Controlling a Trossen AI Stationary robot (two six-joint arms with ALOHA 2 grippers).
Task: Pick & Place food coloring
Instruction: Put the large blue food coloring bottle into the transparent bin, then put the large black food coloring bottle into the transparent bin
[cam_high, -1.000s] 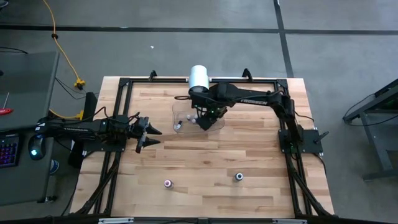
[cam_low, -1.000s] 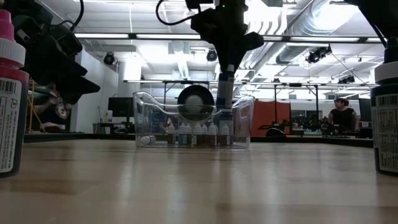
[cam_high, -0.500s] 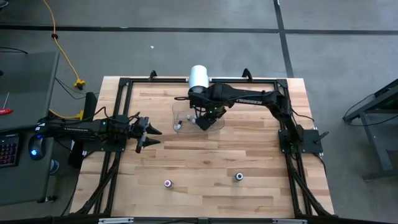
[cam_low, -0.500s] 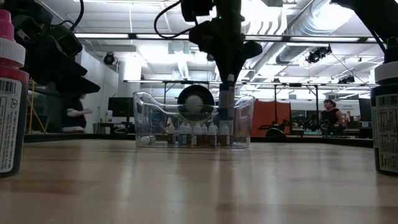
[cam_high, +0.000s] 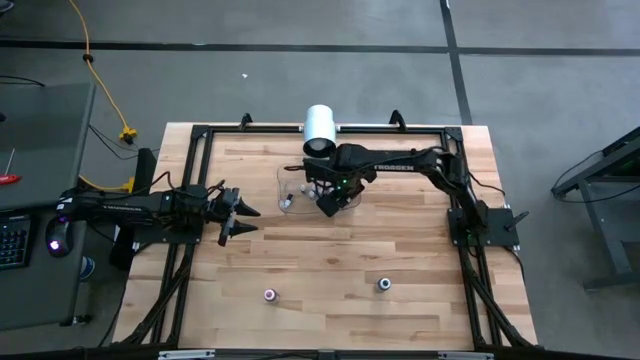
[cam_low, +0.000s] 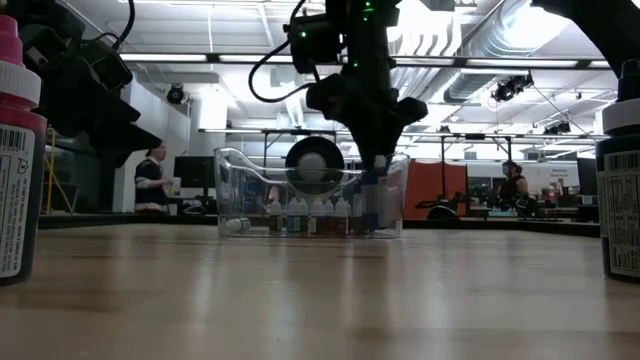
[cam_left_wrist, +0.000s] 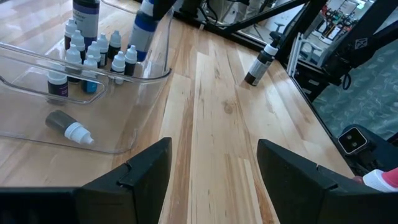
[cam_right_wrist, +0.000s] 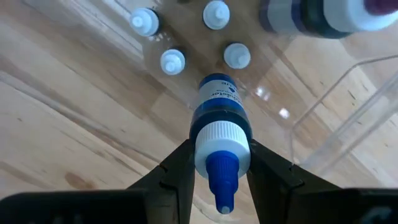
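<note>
My right gripper (cam_high: 326, 199) points straight down over the clear tray (cam_high: 291, 181) and is shut on a blue food coloring bottle (cam_right_wrist: 219, 109). The low view shows the bottle (cam_low: 371, 196) upright inside the tray's right end, beside a row of several small white-capped bottles (cam_left_wrist: 93, 53). One small bottle (cam_left_wrist: 68, 126) lies on its side on the tray's floor. My left gripper (cam_left_wrist: 214, 174) waits open at the table's left side, level, facing the tray. My right gripper pinches the blue bottle between its two fingers at the white cap (cam_right_wrist: 221, 148), one finger on each side. The fingers come from above, pointing down. The bottle hangs upright, cap up, inside the tray; whether its base touches the floor cannot be told.
A large white cylinder (cam_high: 320, 124) stands just behind the tray. A tall dark bottle (cam_left_wrist: 85, 14) stands in the tray. Two bottles stand near the table's front edge: a pink-capped one (cam_high: 270, 295) and a dark one (cam_high: 384, 285). Bare wood lies between them and the tray.
My right gripper has come down with the blue bottle, which was partly above the tray's rim and now stands low inside the tray. The bottle has stayed upright in the hold. People in the room behind have walked about.
</note>
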